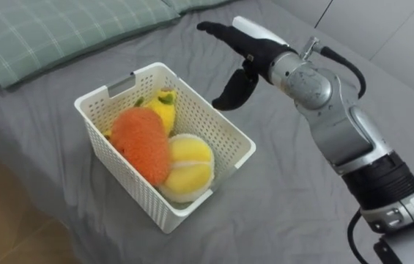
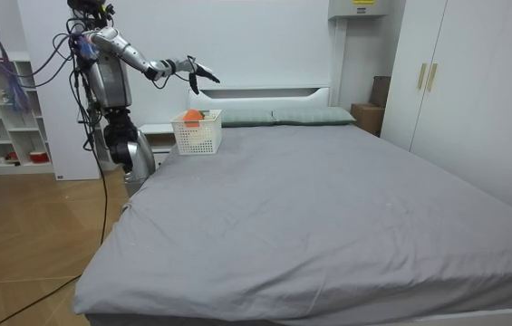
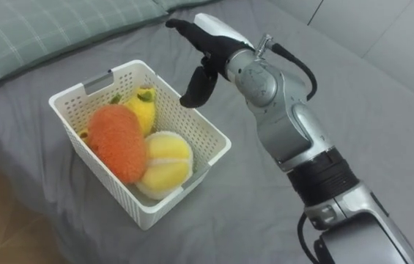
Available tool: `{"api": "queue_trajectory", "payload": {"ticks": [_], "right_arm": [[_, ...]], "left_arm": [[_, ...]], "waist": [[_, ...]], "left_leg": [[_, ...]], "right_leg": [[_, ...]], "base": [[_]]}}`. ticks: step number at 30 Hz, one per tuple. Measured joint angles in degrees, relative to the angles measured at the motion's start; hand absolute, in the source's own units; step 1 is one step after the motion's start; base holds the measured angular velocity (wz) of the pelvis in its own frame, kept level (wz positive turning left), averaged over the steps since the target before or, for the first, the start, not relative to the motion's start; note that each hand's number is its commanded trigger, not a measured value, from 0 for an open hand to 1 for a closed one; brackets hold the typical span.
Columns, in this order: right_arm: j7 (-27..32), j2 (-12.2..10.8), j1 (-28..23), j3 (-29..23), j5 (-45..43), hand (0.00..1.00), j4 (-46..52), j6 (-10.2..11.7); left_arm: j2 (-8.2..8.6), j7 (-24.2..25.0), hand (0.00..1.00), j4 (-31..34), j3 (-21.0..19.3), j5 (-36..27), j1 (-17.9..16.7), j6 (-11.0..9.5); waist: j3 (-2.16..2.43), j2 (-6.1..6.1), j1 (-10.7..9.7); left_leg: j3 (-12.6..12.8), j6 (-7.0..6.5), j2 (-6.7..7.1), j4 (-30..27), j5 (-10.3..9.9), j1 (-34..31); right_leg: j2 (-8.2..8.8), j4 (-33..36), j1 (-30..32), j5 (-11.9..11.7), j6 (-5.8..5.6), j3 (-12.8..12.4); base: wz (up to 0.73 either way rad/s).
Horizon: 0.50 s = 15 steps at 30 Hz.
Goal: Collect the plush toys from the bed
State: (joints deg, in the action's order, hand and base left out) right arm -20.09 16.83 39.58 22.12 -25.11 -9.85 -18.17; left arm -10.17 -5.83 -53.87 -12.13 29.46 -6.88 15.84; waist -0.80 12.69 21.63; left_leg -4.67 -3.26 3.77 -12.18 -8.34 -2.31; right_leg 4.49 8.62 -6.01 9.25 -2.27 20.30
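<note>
A white plastic basket (image 1: 221, 125) (image 3: 192, 121) stands on the grey bed near its edge. Inside lie an orange plush toy (image 1: 142, 143) (image 3: 116, 141), a round yellow plush toy (image 1: 188, 165) (image 3: 164, 161) and a smaller yellow toy with green bits (image 1: 161, 106) (image 3: 141, 105). My right hand (image 1: 239, 48) (image 3: 207, 44) hovers above the basket's far corner, its fingers straight and its thumb hanging down, holding nothing. In the room view the basket (image 2: 198, 133) sits at the bed's corner and my right hand (image 2: 197, 72) reaches out over it.
A green checked pillow (image 1: 53, 29) lies at the head of the bed (image 1: 287, 198). The wooden floor (image 1: 9, 220) shows past the bed's edge. I stand by the bedside near a white shelf (image 2: 2, 109); wardrobes (image 2: 473, 81) line the room view's right.
</note>
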Motion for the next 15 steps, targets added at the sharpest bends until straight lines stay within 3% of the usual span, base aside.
{"api": "queue_trajectory", "payload": {"ticks": [6,8,12,15], "right_arm": [[2.2,1.5,-0.3,-3.4,2.5,0.0,0.0,2.1],[3.8,1.8,-0.3,-6.1,5.0,0.0,0.0,2.8],[6.5,1.9,-1.5,-10.4,5.0,0.0,1.3,4.5],[9.9,1.9,-4.0,-14.2,5.0,0.0,2.0,6.3]], "left_arm": [[0.02,-0.4,0.0,0.0,0.0,0.0,0.0,-0.5],[0.04,-0.5,0.0,0.0,0.0,-0.1,0.0,-1.0],[0.1,-1.3,0.0,0.0,-0.1,-0.1,-0.3,-1.7],[0.74,-1.9,0.0,0.0,0.0,-0.3,-0.7,-2.1]], "waist": [[-0.26,-0.35,-1.5],[-0.61,-0.89,-2.2],[-0.52,-1.37,-3.9],[-0.37,-2.27,-5.1]], "left_leg": [[0.5,0.01,-0.14,-0.3,0.0,0.3],[1.0,-0.01,-0.25,-0.1,0.0,0.9],[1.7,0.0,-0.48,0.0,-0.1,1.0],[3.7,-0.05,-0.98,0.5,-0.1,2.1]], "right_leg": [[-0.12,0.0,-0.2,0.0,0.0,-1.1],[-0.15,0.0,-0.5,0.0,0.0,-1.7],[-0.31,0.0,-0.3,-0.1,0.09,-2.9],[-0.4,0.0,-0.1,-0.3,0.18,-3.6]], "base": [[-0.03],[-0.09],[-0.11],[-0.26]]}}
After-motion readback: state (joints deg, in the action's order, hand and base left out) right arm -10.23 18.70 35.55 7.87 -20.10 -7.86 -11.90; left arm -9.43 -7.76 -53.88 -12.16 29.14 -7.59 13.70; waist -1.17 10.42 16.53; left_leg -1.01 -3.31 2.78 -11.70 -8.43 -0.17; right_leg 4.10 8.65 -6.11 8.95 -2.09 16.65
